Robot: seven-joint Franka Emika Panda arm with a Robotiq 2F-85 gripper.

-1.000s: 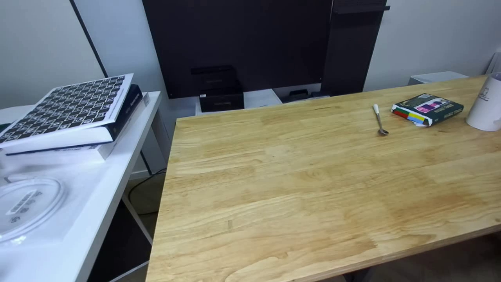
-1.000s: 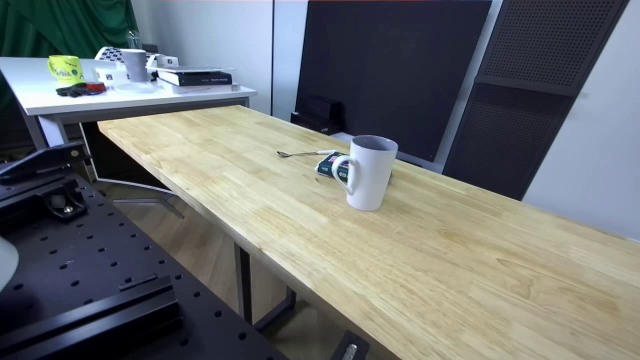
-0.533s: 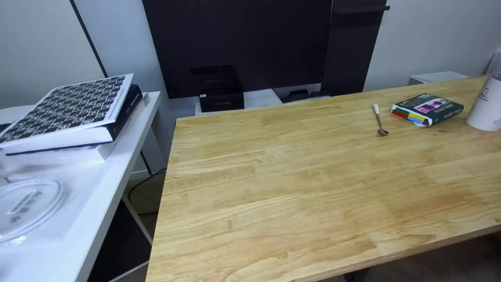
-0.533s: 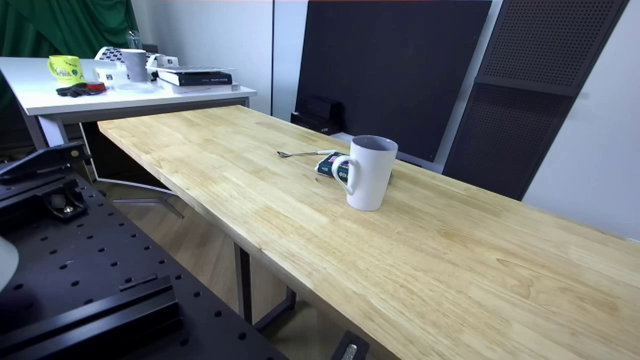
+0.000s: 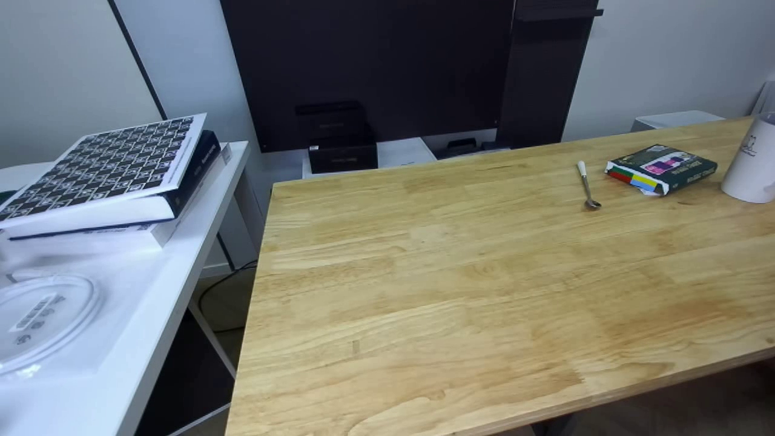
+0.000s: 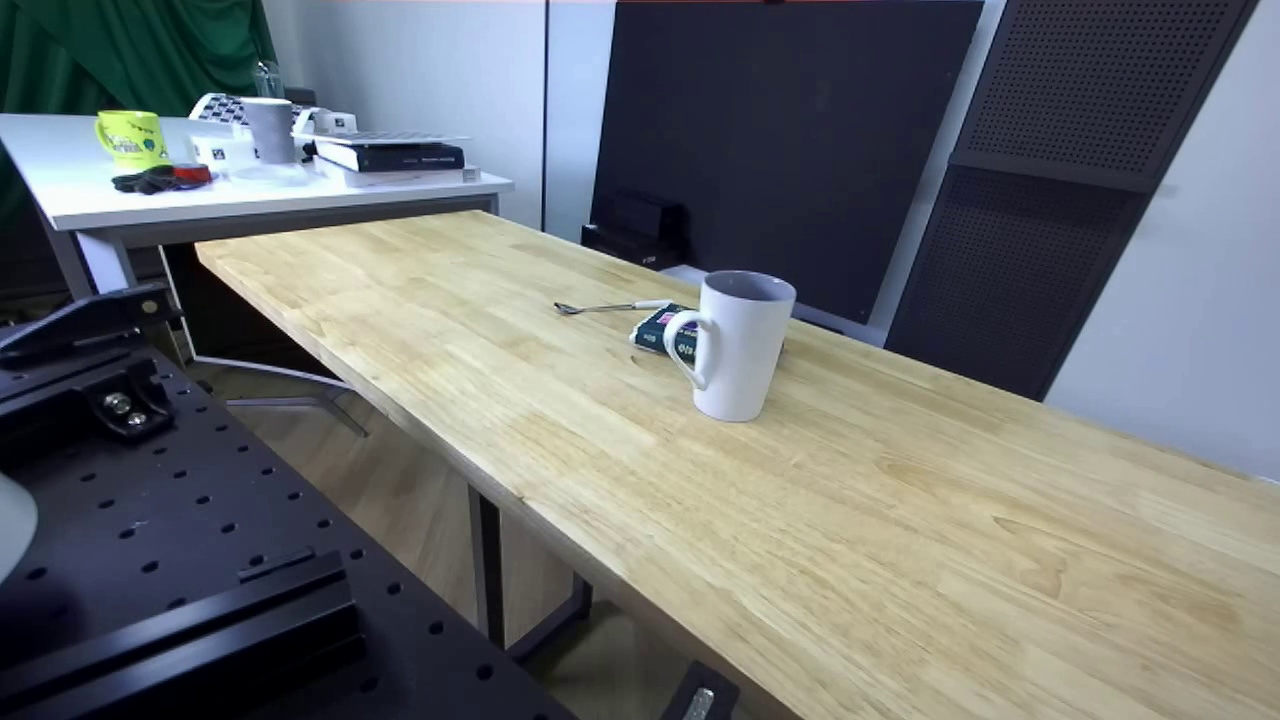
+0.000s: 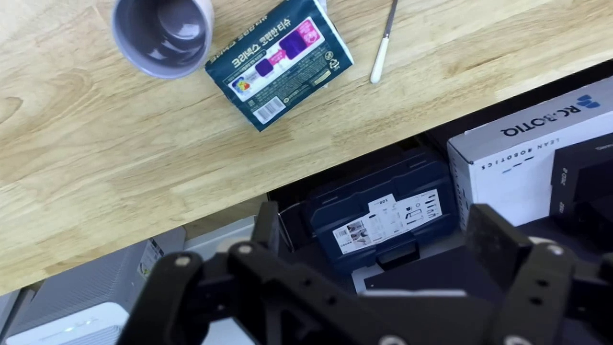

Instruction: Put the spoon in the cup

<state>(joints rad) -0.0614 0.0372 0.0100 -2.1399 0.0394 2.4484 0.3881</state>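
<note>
Gripper (image 7: 380, 232) gapes wide, while spoon (image 7: 384, 44) and cup (image 6: 745, 350) have stayed put.

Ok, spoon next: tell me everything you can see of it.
The spoon is slender, with a white handle of uncertain material and a silvery, metal-looking shaft ending in a small bowl. It lies on the wooden table beside the green box, a visible gap between them, and outside the cup. Only the table visibly touches it.

– The spoon (image 7: 384, 42)?
– Cut off, wrist view.
– The cup (image 5: 751, 169)?
– Cut off right in an exterior view; print (image 5: 749, 145) too small.
– Box (image 6: 660, 332)?
– Partly hidden by the cup in an exterior view.
</note>
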